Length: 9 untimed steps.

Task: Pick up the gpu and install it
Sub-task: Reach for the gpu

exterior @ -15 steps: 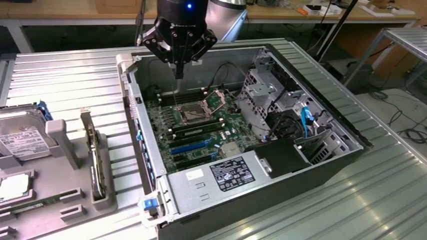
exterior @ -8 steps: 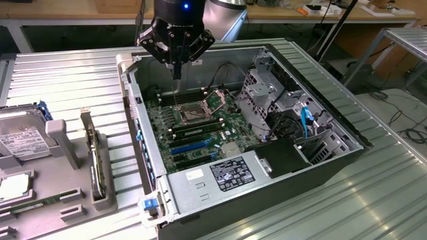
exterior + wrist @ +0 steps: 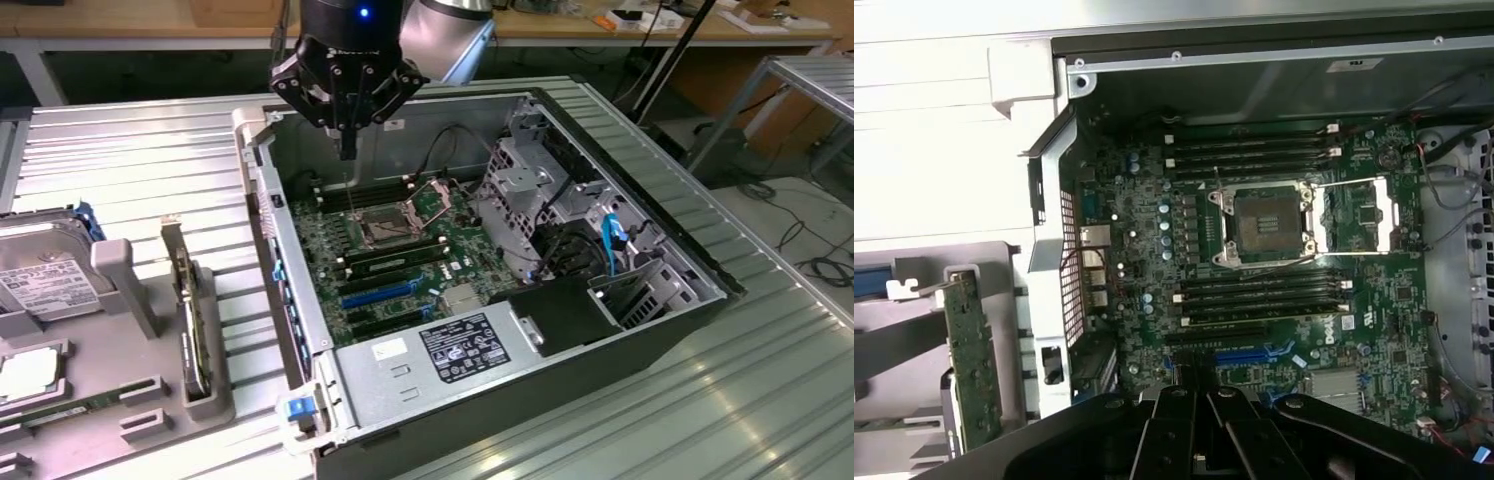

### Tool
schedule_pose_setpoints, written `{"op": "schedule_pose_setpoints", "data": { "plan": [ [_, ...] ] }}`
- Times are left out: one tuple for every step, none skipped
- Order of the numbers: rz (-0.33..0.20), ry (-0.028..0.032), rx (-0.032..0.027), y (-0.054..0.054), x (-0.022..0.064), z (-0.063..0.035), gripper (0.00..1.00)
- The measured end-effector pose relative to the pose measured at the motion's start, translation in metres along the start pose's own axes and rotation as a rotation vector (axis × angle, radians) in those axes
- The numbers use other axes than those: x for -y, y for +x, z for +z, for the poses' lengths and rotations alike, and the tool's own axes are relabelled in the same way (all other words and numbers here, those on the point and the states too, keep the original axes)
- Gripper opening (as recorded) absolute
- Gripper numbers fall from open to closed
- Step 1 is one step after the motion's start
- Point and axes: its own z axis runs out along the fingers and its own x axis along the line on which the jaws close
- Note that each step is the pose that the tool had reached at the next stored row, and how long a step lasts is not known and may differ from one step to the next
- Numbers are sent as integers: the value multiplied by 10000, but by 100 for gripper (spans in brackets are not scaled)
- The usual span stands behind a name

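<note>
In the exterior view the gripper (image 3: 347, 150) is hovering, jaws clenched on nothing, above the open case (image 3: 561, 400) while the gpu (image 3: 195, 320) is standing on edge in the grey holder (image 3: 123, 285) to the exterior view's left, and in the wrist view the gripper (image 3: 1199, 440) is hanging over the slots beside the bare CPU socket (image 3: 1269, 225).

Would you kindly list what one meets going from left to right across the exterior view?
Silver hard drive with white label → slim green-and-black gpu card standing on edge → green motherboard → blue cable.
</note>
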Motion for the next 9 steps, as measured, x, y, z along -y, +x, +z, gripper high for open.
{"op": "schedule_pose_setpoints", "data": {
  "plan": [
    [0,0,0,7,1,0,11],
    [0,0,0,12,2,0,11],
    [0,0,0,24,4,-1,11],
    [0,0,0,32,5,-1,11],
    [0,0,0,40,6,-1,11],
    [-1,0,0,51,8,-2,11],
    [0,0,0,59,9,-2,11],
    [0,0,0,66,10,-2,11],
    [0,0,0,76,11,-2,11]
  ]
}}
